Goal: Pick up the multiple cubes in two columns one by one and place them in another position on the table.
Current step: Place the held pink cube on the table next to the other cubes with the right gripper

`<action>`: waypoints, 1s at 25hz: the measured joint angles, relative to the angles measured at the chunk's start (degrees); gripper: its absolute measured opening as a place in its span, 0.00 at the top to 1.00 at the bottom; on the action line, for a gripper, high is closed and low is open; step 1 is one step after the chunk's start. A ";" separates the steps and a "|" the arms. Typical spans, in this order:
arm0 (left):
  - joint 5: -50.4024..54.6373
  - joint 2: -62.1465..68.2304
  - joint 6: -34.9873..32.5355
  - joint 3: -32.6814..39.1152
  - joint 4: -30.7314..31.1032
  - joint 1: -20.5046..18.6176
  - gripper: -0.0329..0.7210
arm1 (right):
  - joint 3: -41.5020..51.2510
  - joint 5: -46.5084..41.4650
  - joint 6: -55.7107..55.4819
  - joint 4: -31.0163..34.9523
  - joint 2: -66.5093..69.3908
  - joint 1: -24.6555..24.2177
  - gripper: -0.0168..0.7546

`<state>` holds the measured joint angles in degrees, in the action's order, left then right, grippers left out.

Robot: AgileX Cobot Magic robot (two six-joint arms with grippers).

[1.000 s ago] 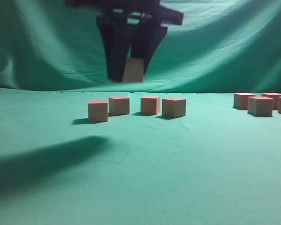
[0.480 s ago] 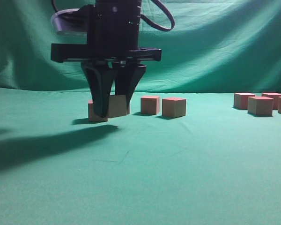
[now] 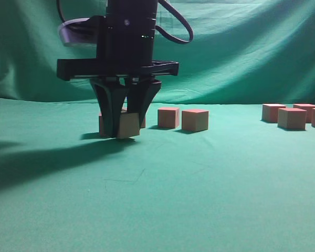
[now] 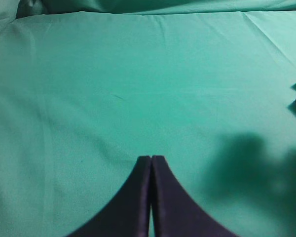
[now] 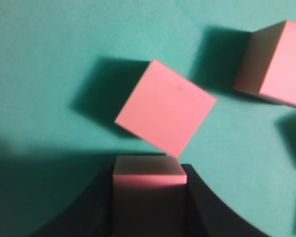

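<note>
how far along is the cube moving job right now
Done: four cubes sit in the left-hand group, the leftmost mostly hidden. In hand: the right gripper is shut on a fifth cube, low beside them. Left: at least four cubes wait at the far right edge.

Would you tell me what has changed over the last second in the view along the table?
The right tool has come down from high above the left group, still gripping its cube, which is now at table level beside the leftmost cubes. No cube was let go. The other cubes kept their places; the left tool is shut.
</note>
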<state>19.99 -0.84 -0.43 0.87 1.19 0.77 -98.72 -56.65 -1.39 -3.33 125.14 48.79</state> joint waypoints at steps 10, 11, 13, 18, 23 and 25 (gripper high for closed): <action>0.00 0.00 0.00 0.00 0.00 0.00 0.96 | 0.00 1.14 0.00 0.00 0.81 -0.34 0.63; 0.00 0.00 0.00 0.00 0.00 0.00 0.96 | 0.00 1.14 -0.03 0.00 0.81 -0.34 0.63; 0.00 0.00 0.00 0.00 0.00 0.00 0.96 | 0.00 1.14 -0.03 0.12 0.81 -0.34 0.63; 0.00 0.00 0.00 0.00 0.00 0.00 0.96 | 0.00 1.23 -0.13 0.57 0.91 -0.34 0.48; 0.00 0.00 0.00 0.00 0.00 0.00 0.96 | 0.00 1.11 -0.25 0.75 0.91 -0.34 0.14; 0.00 0.00 0.00 0.00 0.00 0.00 0.96 | 0.00 0.35 -0.25 0.75 0.41 -0.34 0.14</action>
<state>19.99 -0.84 -0.43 0.87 1.19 0.77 -98.72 -56.30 -1.64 -2.58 125.55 48.45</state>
